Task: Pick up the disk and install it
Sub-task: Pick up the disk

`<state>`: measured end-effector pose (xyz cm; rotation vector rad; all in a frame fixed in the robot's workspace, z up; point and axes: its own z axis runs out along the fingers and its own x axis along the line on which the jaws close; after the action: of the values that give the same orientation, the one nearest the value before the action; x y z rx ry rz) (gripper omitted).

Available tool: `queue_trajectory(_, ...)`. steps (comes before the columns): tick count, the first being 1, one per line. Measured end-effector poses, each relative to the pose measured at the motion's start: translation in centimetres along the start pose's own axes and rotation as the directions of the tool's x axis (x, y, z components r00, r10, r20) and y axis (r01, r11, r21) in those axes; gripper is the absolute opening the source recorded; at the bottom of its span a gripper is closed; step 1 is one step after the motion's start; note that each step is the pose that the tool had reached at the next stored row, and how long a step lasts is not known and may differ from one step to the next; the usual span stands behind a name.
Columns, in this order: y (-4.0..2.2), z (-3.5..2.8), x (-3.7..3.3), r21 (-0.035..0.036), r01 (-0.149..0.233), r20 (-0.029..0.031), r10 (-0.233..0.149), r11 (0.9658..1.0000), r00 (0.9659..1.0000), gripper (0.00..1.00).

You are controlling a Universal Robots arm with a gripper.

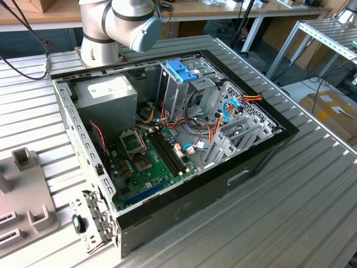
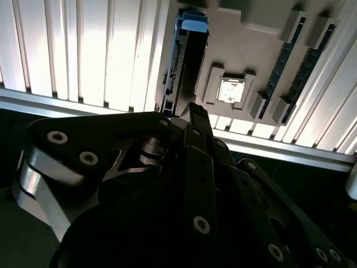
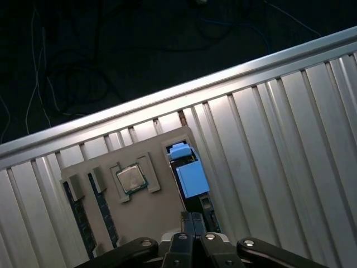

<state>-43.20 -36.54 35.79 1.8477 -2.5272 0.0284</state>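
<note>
Black metal nearest: my jaws (image 3: pixel 193 219) are closed, pad against pad with nothing between them. They hang just over the near end of the disk (image 3: pixel 189 176), a flat grey hard drive in light-blue plastic carrier rails. I cannot tell whether they touch it.

One disk, and it stands on its long edge in a slot at the very border of a pale grey moulded plastic tray (image 3: pixel 148 220). In the second wrist view the jaws (image 2: pixel 196 114) sit close above the disk's thin edge (image 2: pixel 179 61).

On the disk's outer side there is bare ribbed aluminium desk (image 3: pixel 268 139), wide open. On its inner side, near but apart, one square silver processor (image 3: pixel 132 178) lies flat in its own pocket. Past that, two long dark-blue strips (image 3: pixel 81 220) stand on edge in two slots.

Beyond the tray runs the desk's bright edge rail (image 3: pixel 167 100), then a dark floor (image 3: pixel 111 50) with loose cables.

In the exterior view the tray (image 1: pixel 22 184) lies at the exterior view's left, a band of bare desk (image 1: pixel 290 206) parting it from one open black computer case (image 1: pixel 245 173). Inside the case lie one green circuit board (image 1: pixel 145 162) and one blue plastic latch (image 1: pixel 181 71) atop a metal cage. My grey arm's base (image 1: pixel 120 22) stands behind the case.
</note>
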Motion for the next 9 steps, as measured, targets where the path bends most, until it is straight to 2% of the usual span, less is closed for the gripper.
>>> queue_trajectory(5,0.00,0.00,0.00,0.0009,0.049,0.0004,-0.049,0.9988,0.9988,0.11)
queue_trajectory(9,0.00,0.00,0.00,0.0021,0.107,0.0007,-0.107,0.9943,0.9943,0.11)
